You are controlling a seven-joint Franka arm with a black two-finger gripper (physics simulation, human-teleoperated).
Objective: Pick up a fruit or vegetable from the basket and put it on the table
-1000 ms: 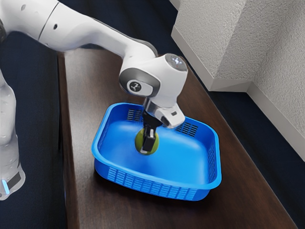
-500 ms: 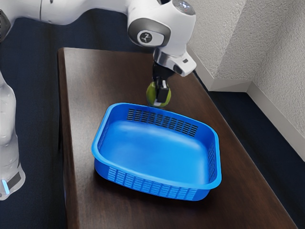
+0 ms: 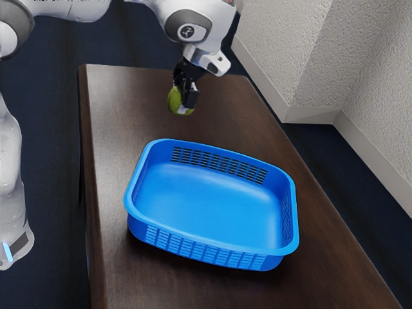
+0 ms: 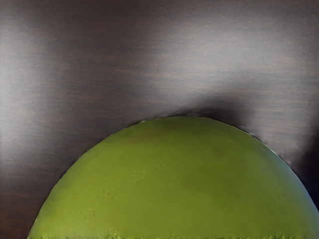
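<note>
My black gripper [image 3: 185, 96] is shut on a round green fruit [image 3: 177, 102], holding it in the air over the brown table [image 3: 122, 129], beyond the basket's far side in the exterior view. The blue basket [image 3: 209, 205] rests on the table with nothing in it. In the wrist view the green fruit [image 4: 179, 184] looms large at the lower edge, with the wooden tabletop [image 4: 99, 64] behind it. The far side of the fruit is hidden.
Bare wood [image 3: 135, 93] surrounds the spot under the fruit. The basket's far rim [image 3: 219, 152] lies nearer the exterior camera than the gripper. A pale wall [image 3: 367, 96] stands beyond the table at the exterior view's right.
The gripper has lifted the green fruit up out of the basket, past its far rim, and then toward the exterior view's upper left. The basket has stayed where it was.
</note>
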